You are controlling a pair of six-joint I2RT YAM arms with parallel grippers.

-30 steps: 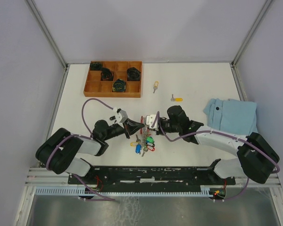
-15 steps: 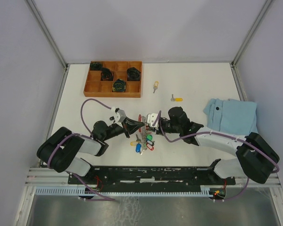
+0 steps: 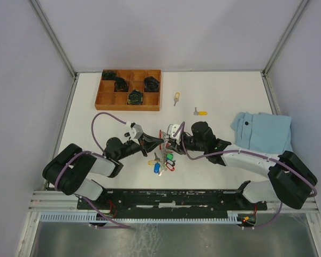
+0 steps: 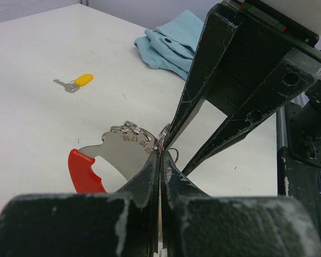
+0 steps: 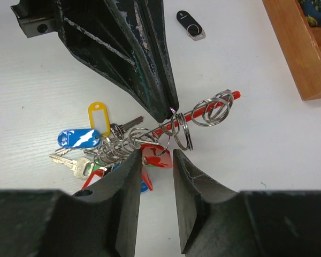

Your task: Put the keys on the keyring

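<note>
The keyring (image 3: 163, 159) is a bunch of split rings with blue, green, red and yellow tags, lying between the arms. In the right wrist view its rings (image 5: 176, 131) hang on a red bar (image 5: 203, 113). My left gripper (image 3: 159, 142) is shut, pinching a ring beside the numbered metal plate (image 4: 125, 152) with a red handle (image 4: 85, 170). My right gripper (image 5: 156, 160) is open, its jaws either side of a red tag (image 5: 159, 155), touching nothing I can see. Two loose keys with yellow tags (image 3: 176, 97) (image 3: 201, 113) lie farther back.
A wooden compartment tray (image 3: 128, 89) with dark objects stands at the back left. A blue cloth (image 3: 262, 132) lies at the right. A small black object (image 5: 191, 24) lies on the table near the bunch.
The two grippers have stayed about as close together over the bunch. The right gripper has shifted slightly left and back. The bunch has barely moved.
</note>
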